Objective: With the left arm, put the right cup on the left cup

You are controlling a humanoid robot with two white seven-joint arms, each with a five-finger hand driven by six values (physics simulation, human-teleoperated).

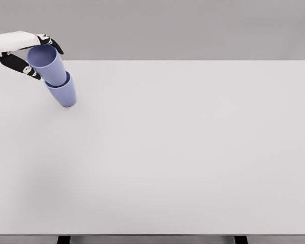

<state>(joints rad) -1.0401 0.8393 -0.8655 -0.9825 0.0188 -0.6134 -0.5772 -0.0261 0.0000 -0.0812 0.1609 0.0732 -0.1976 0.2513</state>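
Upper cup in lower cup (far-left table)

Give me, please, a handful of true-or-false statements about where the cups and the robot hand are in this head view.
1. The left robot hand grips the upper cup. True.
2. The upper cup sits nested in the lower cup. True.
3. The two cups stand apart on the table. False: they are stacked, one in the other.
4. The stack is at the table's near right corner. False: it is at the far left.
5. The stack stands straight rather than leaning. True.
6. The right robot hand is reaching for the cups. False: no right arm shows.
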